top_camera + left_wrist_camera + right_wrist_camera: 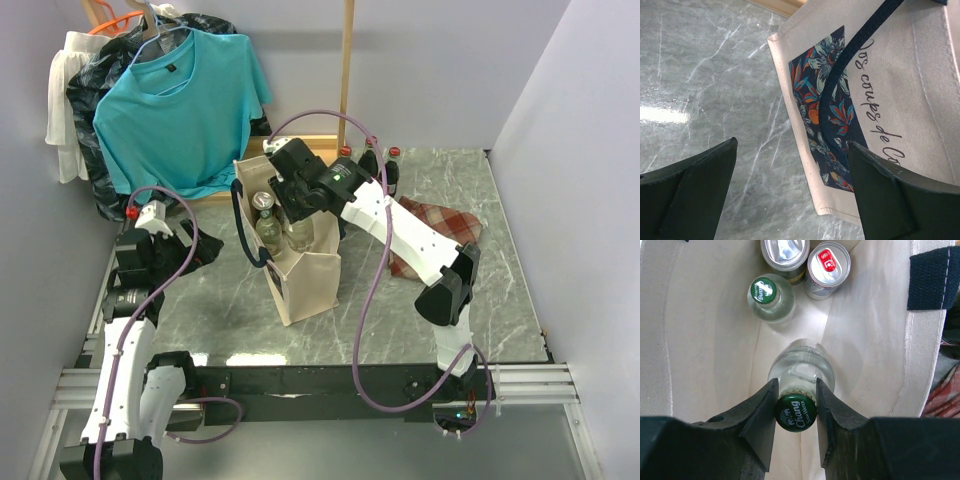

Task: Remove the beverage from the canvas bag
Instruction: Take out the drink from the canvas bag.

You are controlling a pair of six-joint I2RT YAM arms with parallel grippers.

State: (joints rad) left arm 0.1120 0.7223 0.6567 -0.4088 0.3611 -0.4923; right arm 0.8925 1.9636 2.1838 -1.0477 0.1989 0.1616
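Inside canvas bag (700, 330), R end effector (796, 390) pinches bottle (801, 367) cap; L end effector (792, 150) spread, seemingly nearby.

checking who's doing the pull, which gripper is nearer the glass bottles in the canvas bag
Right. The right gripper is inside the canvas bag, shut on one green-capped bottle at its cap. The left gripper is open outside the bag, beside its printed side.

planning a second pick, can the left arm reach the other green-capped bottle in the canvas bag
Probably not: the right arm hangs over the mouth of the canvas bag, right pincer shut on one bottle; the open left pincer faces its side wall.
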